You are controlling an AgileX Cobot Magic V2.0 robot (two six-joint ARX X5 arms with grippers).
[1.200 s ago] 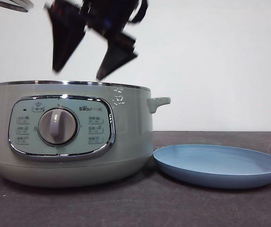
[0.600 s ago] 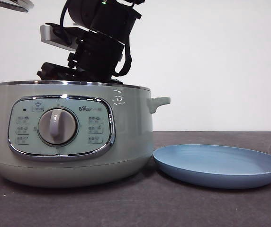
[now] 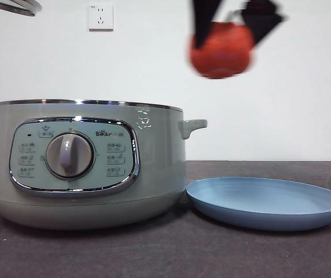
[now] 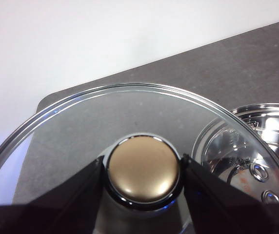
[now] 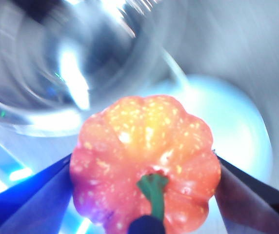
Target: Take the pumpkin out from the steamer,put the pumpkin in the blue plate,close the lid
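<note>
The sage-green steamer [image 3: 87,162] stands open at the left of the table. My right gripper [image 3: 232,23] is shut on the orange-red pumpkin [image 3: 221,51] and holds it high in the air, right of the steamer and above the left part of the blue plate [image 3: 267,202]. In the right wrist view the pumpkin [image 5: 147,161] sits between the jaws, green stem up, with the plate [image 5: 227,122] blurred below. My left gripper [image 4: 142,170] is shut on the knob of the glass lid [image 4: 81,122], held up at the far left; its rim [image 3: 12,6] shows in the front view's top corner.
The dark grey table [image 3: 212,255] runs in front of the steamer and plate. White wall sockets [image 3: 100,17] are on the back wall. The steamer's shiny inside [image 4: 261,146] shows beside the lid in the left wrist view.
The right gripper went down into the steamer, then rose with the pumpkin and moved right to above the plate. The lid has stayed held up at the left.
</note>
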